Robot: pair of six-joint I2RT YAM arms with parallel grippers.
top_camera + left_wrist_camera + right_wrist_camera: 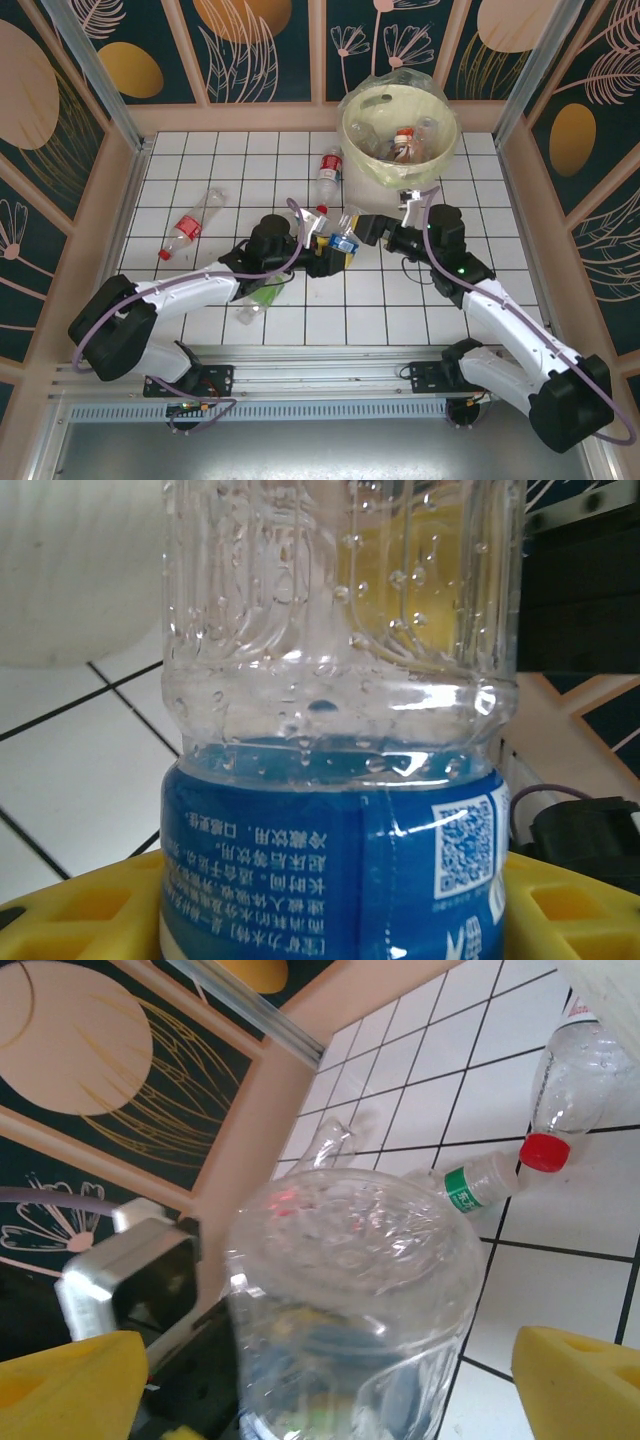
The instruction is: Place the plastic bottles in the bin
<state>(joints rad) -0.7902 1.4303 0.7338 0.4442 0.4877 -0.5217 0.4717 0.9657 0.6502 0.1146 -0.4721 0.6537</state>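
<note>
The left tool [335,248] is pinched on a blue-labelled bottle [330,860], with its yellow pads [80,910] pressed to either side of the label. The bottle's clear, droplet-beaded body is seen beyond them. The right tool [362,228] is spread wide just beside it, and its yellow pads [580,1380] are held apart from the clear end of that bottle, which sits between them. This bottle is held over the middle of the white tiled desk [230,160], outside the bin [352,150]. The bin stands at the far right and a few bottles [404,145] are seen inside it. A red-labelled bottle [328,168] lies just left of the bin. Another red-labelled one [188,230] lies further left, and a crushed bottle [258,298] is partly hidden under the left arm.
</note>
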